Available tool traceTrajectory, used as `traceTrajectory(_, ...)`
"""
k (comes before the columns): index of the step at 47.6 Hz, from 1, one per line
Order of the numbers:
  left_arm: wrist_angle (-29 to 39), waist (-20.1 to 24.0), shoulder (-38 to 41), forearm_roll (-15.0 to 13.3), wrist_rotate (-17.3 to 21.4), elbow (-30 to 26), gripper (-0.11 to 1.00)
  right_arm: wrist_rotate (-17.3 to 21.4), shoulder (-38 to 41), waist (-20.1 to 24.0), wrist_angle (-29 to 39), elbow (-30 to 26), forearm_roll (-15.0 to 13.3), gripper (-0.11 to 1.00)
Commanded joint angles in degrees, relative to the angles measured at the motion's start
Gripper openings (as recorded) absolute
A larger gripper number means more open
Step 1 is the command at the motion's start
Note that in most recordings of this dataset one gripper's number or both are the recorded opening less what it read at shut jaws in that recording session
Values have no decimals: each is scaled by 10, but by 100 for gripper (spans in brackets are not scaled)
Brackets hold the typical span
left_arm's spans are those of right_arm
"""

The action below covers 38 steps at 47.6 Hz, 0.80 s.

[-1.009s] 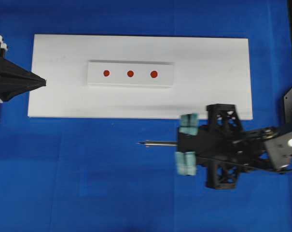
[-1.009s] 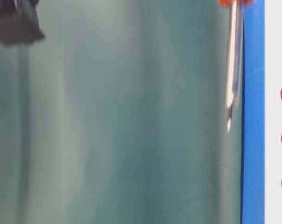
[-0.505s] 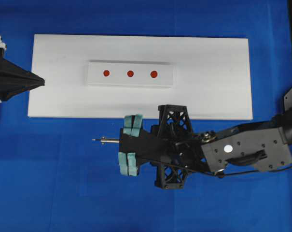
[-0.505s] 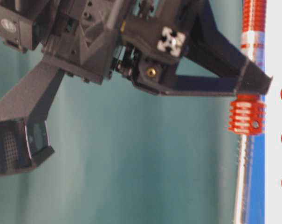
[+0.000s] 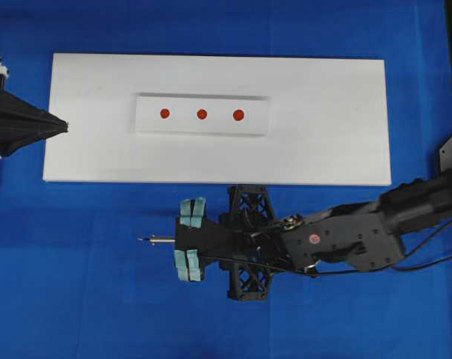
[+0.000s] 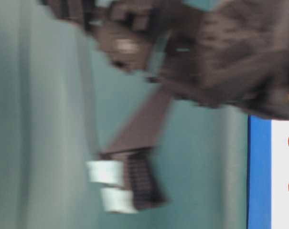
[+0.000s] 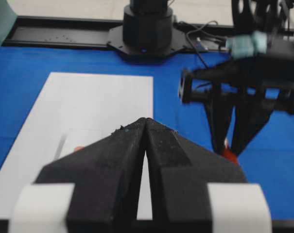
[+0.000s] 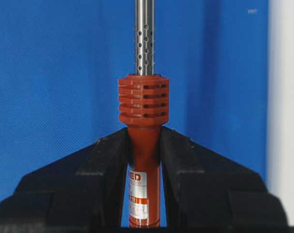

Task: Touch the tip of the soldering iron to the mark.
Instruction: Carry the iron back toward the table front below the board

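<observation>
Over on the far left, the left claw (image 5: 65, 125) is seen pinched fully closed with nothing in it, parked at the left edge of the white board (image 5: 345, 142) on the blue worktop (image 5: 76, 284). Three red marks (image 5: 202, 114) are lined up on a small white strip (image 5: 151, 123) mid-board. Below the board's near edge, the soldering iron (image 8: 144, 145) is clamped by its orange-red handle in the right claw (image 8: 144, 138), shaft poking out leftward. The tip (image 5: 142, 240) is held over bare blue, well apart from the marks.
</observation>
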Motion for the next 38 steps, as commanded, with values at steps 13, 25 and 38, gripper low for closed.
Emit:
traceTrajectory(13,-3,-1,3,1,-1,-5,0,0,32,4,-109,14,9,6)
traceTrajectory(25,-4,0,3,1,-1,-6,0,-1,37,6,-111,15,9,6)
traceTrajectory(38,-4,-1,3,1,-1,-5,0,1,36,6,-109,15,10,41)
